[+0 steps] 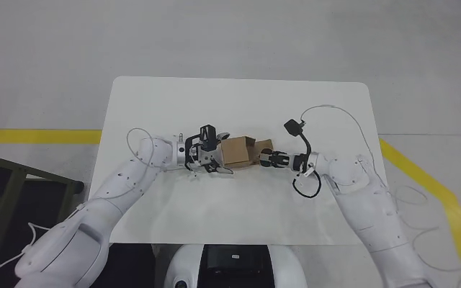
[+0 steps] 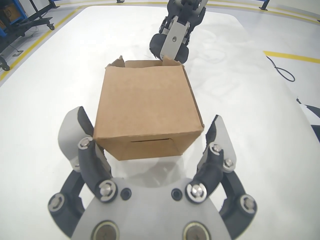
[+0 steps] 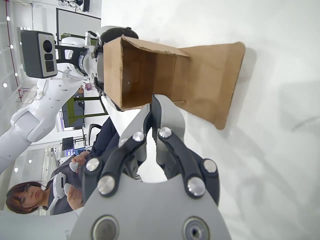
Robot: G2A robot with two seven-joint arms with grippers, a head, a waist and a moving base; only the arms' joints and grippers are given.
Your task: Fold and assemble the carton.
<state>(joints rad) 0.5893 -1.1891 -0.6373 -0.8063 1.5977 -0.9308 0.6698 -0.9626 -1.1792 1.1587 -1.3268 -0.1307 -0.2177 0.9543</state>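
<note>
A brown carton (image 1: 236, 151) is held on its side above the middle of the white table (image 1: 238, 101). Its closed end faces my left gripper (image 2: 148, 116), which is open, with one finger (image 2: 75, 126) touching a carton corner and the other a little off the opposite side. The carton (image 2: 147, 103) has its open end toward my right gripper (image 3: 151, 103), which is shut on the rim of the carton's side wall. One large flap (image 3: 212, 86) sticks out above the table from the open mouth (image 3: 140, 76). My right gripper (image 2: 172, 51) meets the torn far rim.
A thin white cable (image 1: 338, 115) loops over the table's far right part, and a black cable (image 2: 282, 71) lies near that edge. Bare tabletop surrounds the carton in front and behind. Yellow floor tape (image 1: 43, 135) runs past the table.
</note>
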